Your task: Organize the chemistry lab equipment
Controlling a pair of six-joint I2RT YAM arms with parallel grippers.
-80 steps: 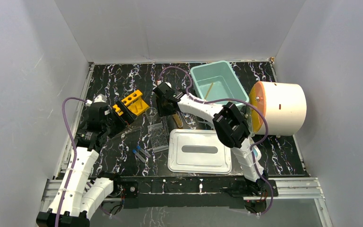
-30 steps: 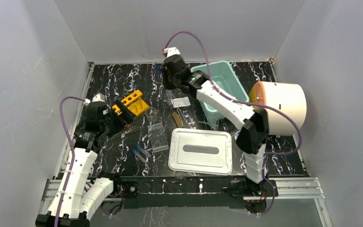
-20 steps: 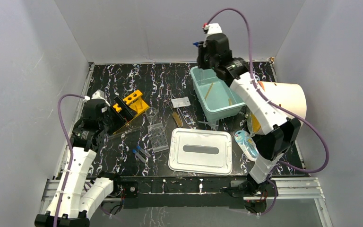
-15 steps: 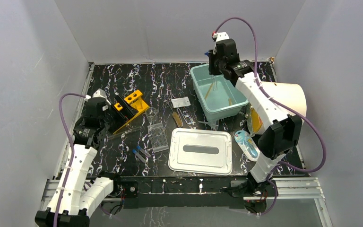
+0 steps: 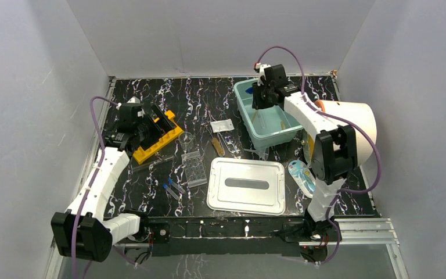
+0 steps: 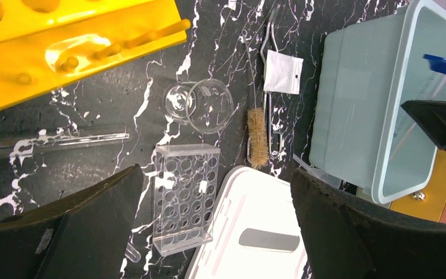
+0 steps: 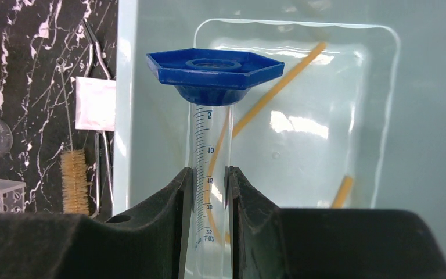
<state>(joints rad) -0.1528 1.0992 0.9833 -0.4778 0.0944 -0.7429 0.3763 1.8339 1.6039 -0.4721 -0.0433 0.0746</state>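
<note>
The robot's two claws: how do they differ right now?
The left gripper stands wide open and holds nothing; the right gripper is shut on a clear graduated cylinder with a blue base. The left gripper hangs above the black table, near the yellow rack and well plate; the right gripper is over the teal bin. Both are black, with two fingers.

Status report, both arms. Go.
Right gripper jaws shut on blue-based graduated cylinder, over teal bin. Left gripper jaws open, empty, by yellow rack. Amber tubing lies in bin.
</note>
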